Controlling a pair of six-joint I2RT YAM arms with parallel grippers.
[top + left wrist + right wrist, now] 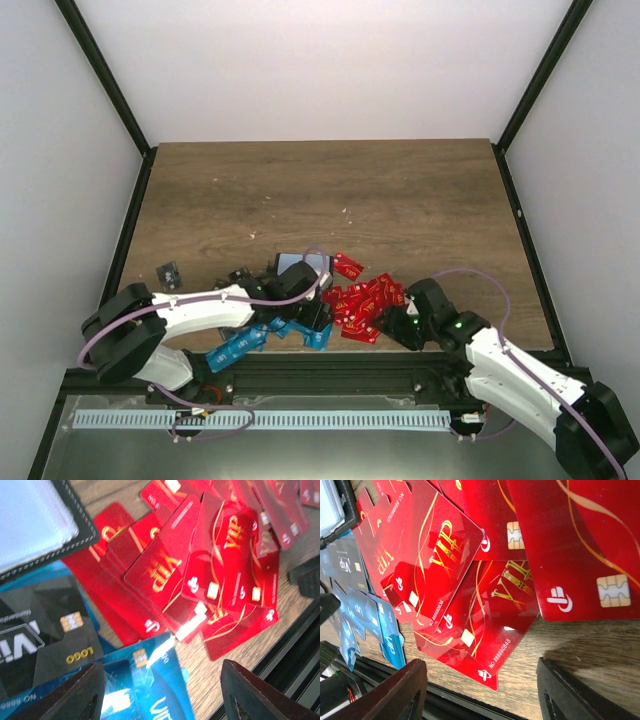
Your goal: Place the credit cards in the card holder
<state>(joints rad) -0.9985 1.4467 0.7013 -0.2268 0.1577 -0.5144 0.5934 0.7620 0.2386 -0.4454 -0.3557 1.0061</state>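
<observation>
Left tool (161,680) gapes over blue cards (172,702), right tool (480,680) over red cards (485,615), both empty

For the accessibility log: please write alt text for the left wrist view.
A fanned heap of glossy red plastic VIP cards covers the wooden table at centre and right. A black stitched card holder with pale lining sits top left; a dark grey chip card and bright blue cards fill the lower left. The left tool hangs open, empty.
</observation>
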